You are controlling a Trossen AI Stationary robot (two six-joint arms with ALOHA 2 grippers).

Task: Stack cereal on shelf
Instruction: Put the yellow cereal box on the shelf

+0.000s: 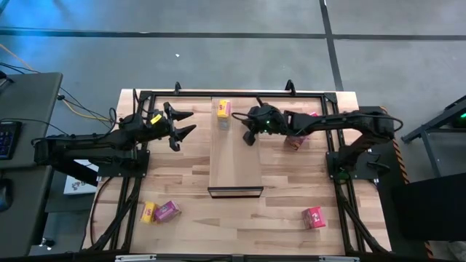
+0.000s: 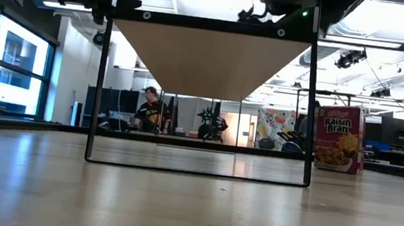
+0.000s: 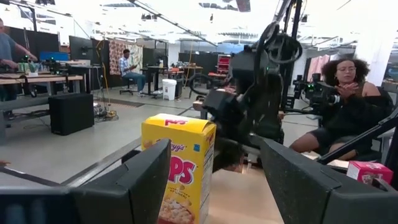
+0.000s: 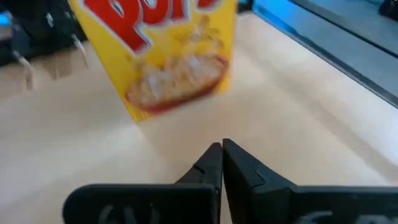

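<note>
1. The shelf is lying in the middle of the table, with its dark front edge turned toward the near side.
2. One yellow box is standing upright at the far end of the shelf; in the left wrist view it is showing its printed front.
3. The left gripper is hanging just left of the shelf, level with the yellow box, and its jaws are standing wide apart with nothing between them.
4. In the left wrist view the left fingers are framing the yellow box, but they are apart from it.
5. The right gripper is hanging over the right side of the shelf, near the yellow box, and its jaws are pressed together and holding nothing.
6. In the right wrist view the closed tips are pointing at the shelf surface, a little before the yellow box.
7. A second yellow box and a pink box are lying side by side on the near left part of the table.
8. A red box is lying on the near right part of the table.
9. Another red box is sitting right of the shelf, partly under the right arm, and a bit of pink is showing behind this arm.
10. In the low view a Raisin Bran box is standing at the right, beyond the black frame.
11. People are sitting in the room behind the table.
</note>
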